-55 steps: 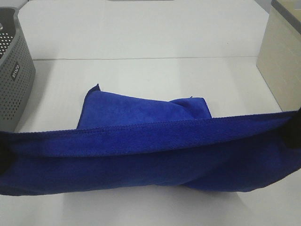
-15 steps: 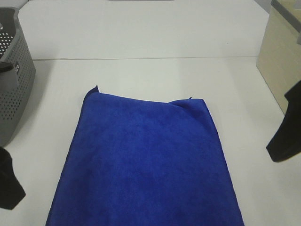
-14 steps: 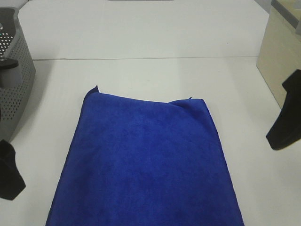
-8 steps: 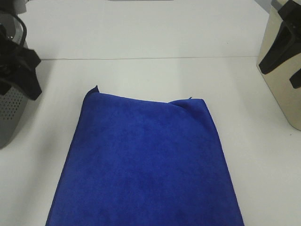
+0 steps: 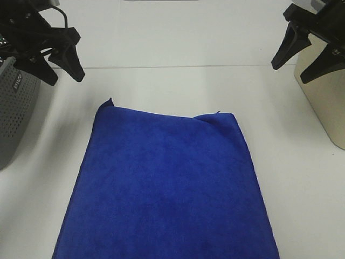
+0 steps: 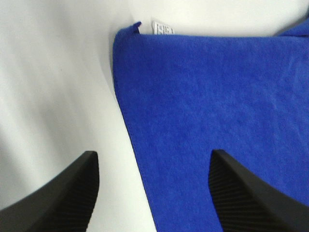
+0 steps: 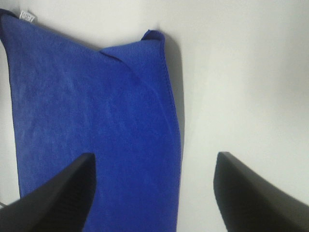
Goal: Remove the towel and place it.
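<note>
Exterior high: grippers [image 5: 65, 79] [image 5: 290, 74] farther back

Towel [image 5: 167, 183] lies flat in the middle of the tabletop [image 5: 172, 86], with a basket [image 5: 16, 118] off to its left and a box [image 5: 326, 102] off to its right. Left hand [image 5: 66, 78] hangs past its far left corner, right hand [image 5: 289, 73] past the far right one.

Bare white table [image 5: 172, 38] lies open beyond the towel [image 5: 167, 183] and in a strip down each of its long sides; the grey perforated basket [image 5: 13, 118] blocks the left edge, a beige box [image 5: 323, 102] the right
</note>
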Action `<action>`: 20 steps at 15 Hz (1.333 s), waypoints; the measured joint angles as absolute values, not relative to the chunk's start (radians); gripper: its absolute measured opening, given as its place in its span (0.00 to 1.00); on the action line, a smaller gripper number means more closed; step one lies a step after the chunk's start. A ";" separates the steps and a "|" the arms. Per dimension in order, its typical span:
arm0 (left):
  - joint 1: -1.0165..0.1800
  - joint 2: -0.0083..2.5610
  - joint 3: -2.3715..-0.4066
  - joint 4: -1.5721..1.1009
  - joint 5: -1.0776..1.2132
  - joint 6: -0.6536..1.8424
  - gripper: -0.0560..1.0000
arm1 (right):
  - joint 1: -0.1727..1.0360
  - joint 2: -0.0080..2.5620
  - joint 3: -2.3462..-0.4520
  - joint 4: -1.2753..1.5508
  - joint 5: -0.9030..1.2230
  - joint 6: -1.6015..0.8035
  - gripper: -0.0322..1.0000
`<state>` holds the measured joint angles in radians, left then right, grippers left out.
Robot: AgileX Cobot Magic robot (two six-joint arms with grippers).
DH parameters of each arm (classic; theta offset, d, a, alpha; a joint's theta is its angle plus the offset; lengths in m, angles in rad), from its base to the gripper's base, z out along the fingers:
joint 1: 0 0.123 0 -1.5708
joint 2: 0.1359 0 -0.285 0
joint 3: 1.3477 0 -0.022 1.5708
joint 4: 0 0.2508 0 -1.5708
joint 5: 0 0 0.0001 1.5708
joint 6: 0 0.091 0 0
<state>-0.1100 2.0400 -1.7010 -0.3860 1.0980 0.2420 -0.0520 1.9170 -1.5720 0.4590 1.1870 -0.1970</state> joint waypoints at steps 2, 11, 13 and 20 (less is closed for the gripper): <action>-0.110 2.146 -1.809 -0.387 1.117 0.242 0.62 | -0.052 2.005 -1.648 0.464 1.185 -0.201 0.69; -0.110 2.431 -1.988 -0.393 1.083 0.266 0.62 | -0.023 2.282 -1.735 0.479 1.114 -0.260 0.69; -0.110 2.449 -1.989 -0.394 1.066 0.280 0.62 | -0.008 2.315 -1.735 0.495 1.082 -0.275 0.69; -0.110 2.488 -1.999 -0.428 1.009 0.294 0.62 | -0.001 2.386 -1.749 0.530 1.038 -0.283 0.69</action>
<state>-0.1100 2.4880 -1.9990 -0.4280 1.0090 0.2940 -0.0010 2.3860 -1.7490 0.5300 1.0380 -0.2830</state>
